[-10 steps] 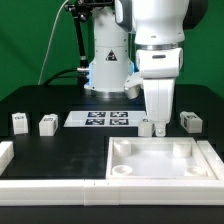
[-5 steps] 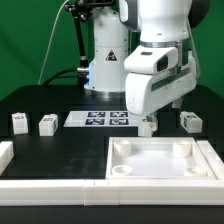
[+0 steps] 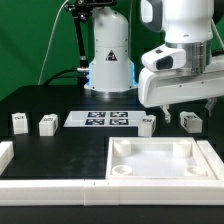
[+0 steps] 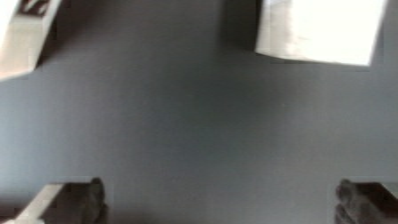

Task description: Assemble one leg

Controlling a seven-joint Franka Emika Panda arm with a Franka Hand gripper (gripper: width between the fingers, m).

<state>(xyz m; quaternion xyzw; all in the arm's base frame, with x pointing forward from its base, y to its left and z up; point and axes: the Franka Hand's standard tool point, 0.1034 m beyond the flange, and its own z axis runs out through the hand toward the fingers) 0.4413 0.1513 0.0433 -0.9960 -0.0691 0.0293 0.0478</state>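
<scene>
Four small white legs with marker tags lie on the black table: two at the exterior view's left [image 3: 19,121] [image 3: 46,125], one in the middle [image 3: 146,124] and one at the right [image 3: 189,121]. The large white tabletop [image 3: 160,160] with corner sockets lies in front. My gripper [image 3: 188,108] hangs above the table between the middle and right legs, open and empty. In the wrist view the gripper [image 4: 221,200] has its dark fingertips [image 4: 71,200] wide apart over bare table. Two white leg pieces [image 4: 302,30] [image 4: 22,40] show at the picture's edge, away from the fingertips.
The marker board [image 3: 105,119] lies at the back middle, in front of the robot base [image 3: 108,60]. White rail pieces lie at the front left [image 3: 50,186] and at the left edge [image 3: 5,152].
The gripper was down around the middle leg. It has turned and swung to the exterior view's right. The leg stays lying on the table.
</scene>
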